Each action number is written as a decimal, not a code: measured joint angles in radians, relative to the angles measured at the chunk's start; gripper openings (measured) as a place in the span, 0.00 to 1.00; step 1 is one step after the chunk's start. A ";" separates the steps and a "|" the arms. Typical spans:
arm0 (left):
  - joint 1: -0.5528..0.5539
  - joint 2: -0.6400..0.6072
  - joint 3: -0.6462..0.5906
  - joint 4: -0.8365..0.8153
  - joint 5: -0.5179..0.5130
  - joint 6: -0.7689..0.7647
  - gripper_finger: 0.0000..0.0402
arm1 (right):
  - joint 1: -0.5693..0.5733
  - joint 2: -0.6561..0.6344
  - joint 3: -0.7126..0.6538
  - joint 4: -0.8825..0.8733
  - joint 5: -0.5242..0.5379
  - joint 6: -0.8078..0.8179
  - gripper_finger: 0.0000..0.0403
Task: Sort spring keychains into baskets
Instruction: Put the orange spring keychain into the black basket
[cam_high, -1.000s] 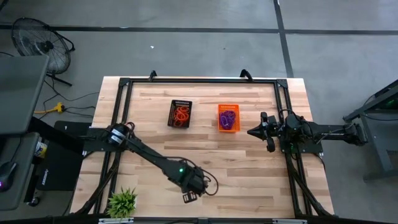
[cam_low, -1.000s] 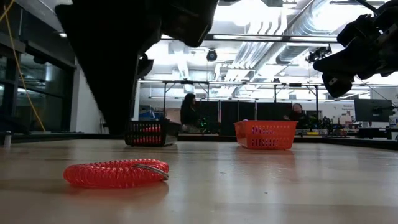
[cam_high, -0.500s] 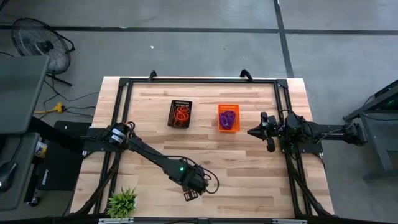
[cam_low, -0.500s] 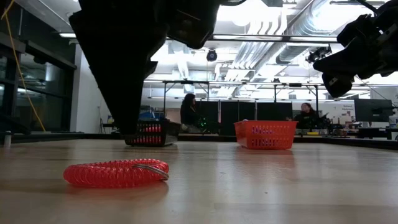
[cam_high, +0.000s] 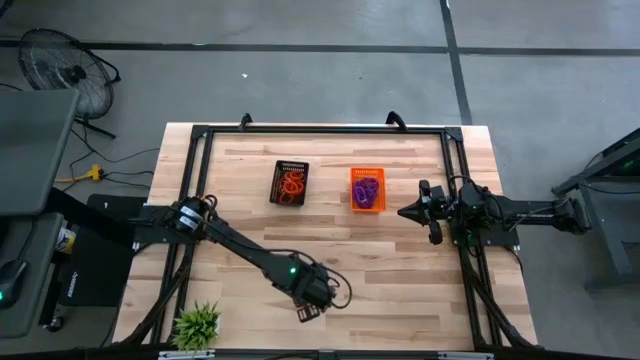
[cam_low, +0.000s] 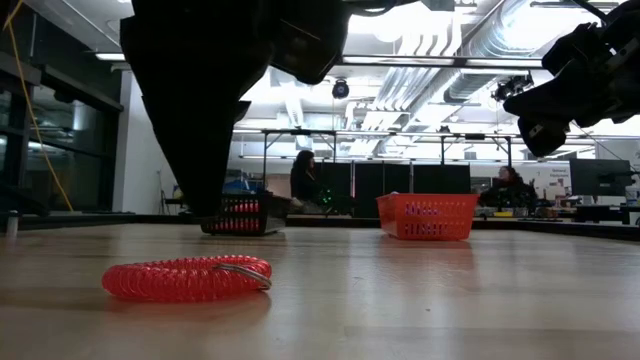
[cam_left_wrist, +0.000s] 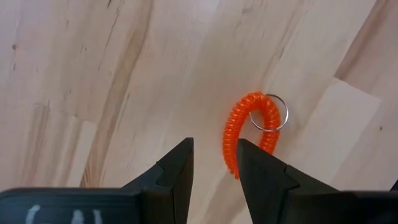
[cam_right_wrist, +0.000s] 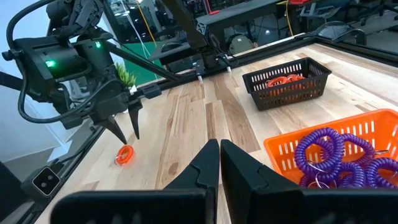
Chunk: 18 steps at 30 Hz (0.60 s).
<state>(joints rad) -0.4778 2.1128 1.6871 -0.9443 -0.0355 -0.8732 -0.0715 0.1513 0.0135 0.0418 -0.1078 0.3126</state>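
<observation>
High view: the left arm reaches toward the table's near edge, its left gripper (cam_high: 308, 314) pointing down, fingers narrowly parted and empty, above an orange-red spring keychain (cam_left_wrist: 251, 129) lying on the table (cam_high: 400, 270). The right gripper (cam_high: 404, 212), fingers pressed together, hangs just right of the orange basket (cam_high: 367, 189); the black basket (cam_high: 290, 183) sits to its left.

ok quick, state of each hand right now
left hand: open, empty, above the orange-red keychain
right hand: closed, empty
</observation>
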 joint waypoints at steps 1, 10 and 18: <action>0.000 0.000 0.000 0.000 0.001 0.000 0.30 | 0.000 0.000 0.000 0.000 0.000 0.000 0.03; 0.000 0.000 0.000 0.003 0.022 0.003 0.30 | 0.000 0.000 0.000 0.000 0.000 0.000 0.03; -0.009 0.008 0.001 0.018 0.023 0.035 0.30 | 0.000 0.000 0.000 0.000 0.000 0.000 0.03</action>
<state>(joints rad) -0.4866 2.1213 1.6880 -0.9268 -0.0128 -0.8383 -0.0711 0.1513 0.0135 0.0418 -0.1081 0.3123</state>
